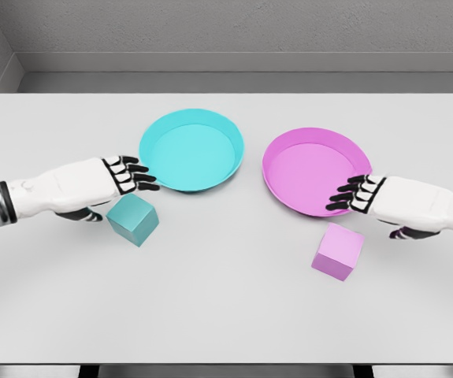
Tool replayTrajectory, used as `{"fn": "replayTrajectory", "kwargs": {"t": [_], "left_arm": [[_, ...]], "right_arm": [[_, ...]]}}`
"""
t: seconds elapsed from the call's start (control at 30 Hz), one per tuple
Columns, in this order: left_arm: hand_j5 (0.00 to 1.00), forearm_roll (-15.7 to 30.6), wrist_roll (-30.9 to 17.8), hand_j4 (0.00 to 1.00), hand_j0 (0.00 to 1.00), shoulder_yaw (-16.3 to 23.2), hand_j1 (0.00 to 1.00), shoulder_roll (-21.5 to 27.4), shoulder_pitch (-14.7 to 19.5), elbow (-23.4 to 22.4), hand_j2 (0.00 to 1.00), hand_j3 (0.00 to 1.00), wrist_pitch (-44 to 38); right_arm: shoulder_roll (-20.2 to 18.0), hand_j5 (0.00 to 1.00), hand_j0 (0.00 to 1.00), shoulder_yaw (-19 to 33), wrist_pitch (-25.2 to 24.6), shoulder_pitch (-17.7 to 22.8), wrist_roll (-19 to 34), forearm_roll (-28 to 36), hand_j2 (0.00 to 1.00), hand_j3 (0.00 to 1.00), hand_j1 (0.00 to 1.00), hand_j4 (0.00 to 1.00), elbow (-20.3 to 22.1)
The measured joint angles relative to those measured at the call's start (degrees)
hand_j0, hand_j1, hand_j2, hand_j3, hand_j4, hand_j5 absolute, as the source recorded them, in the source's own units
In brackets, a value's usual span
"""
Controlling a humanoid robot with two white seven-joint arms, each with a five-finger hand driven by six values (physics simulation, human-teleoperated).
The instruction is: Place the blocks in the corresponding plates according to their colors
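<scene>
A teal block [133, 220] lies on the white table in front of the cyan plate [154, 132]. My left hand [128, 176] hovers just above and behind the block, fingers relaxed and holding nothing. A pink block [338, 251] sits in front of the magenta plate [287, 153]. My right hand [354, 194] hangs over the plate's near right rim, above and to the right of the pink block, fingers loosely extended and empty.
The white table [226, 315] spans the view, its far edge against a grey wall. Both plates stand side by side at the table's middle, a narrow gap between them.
</scene>
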State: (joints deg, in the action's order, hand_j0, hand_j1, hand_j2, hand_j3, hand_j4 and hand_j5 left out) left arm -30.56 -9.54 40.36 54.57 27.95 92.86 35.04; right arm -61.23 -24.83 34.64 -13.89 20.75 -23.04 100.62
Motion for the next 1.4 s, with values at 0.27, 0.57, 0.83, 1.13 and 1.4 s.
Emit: {"fn": "replayTrajectory", "kwargs": {"t": [0.27,0.57,0.83,1.13,1.4], "left_arm": [[1.0,-0.52,-3.29,1.0,1.0,1.55,1.0,-0.84,0.53,-0.2,1.0,1.0,0.01],[1.0,-1.56,-4.15,1.0,1.0,3.33,1.0,-2.56,2.99,-1.73,1.0,1.0,0.02],[1.0,-1.77,-6.15,1.0,1.0,4.11,1.0,-3.45,3.08,-2.4,1.0,1.0,0.03],[0.94,-1.77,-7.3,0.94,0.94,4.21,0.94,-3.48,3.08,-2.11,0.94,0.94,0.03],[0.52,-1.54,-9.31,0.52,0.52,4.33,0.52,-3.32,3.17,-1.63,0.52,0.52,-0.22]], "right_arm": [[2.24,1.0,1.0,-2.28,0.44,-1.67,3.5,0.03,1.0,1.0,1.0,1.0,0.0],[3.94,1.0,1.0,-7.4,0.48,-2.9,5.09,-0.37,1.0,1.0,1.0,1.0,-0.02],[4.29,0.82,0.82,-8.58,0.48,-3.6,5.67,-0.45,0.82,0.82,0.82,0.82,-0.08],[4.27,0.5,0.5,-8.5,0.14,-4.31,7.06,0.08,0.5,0.5,0.5,0.5,0.01],[4.34,0.5,0.5,-8.31,0.47,-6.06,7.32,-0.09,0.5,0.5,0.5,0.5,-0.06]]}}
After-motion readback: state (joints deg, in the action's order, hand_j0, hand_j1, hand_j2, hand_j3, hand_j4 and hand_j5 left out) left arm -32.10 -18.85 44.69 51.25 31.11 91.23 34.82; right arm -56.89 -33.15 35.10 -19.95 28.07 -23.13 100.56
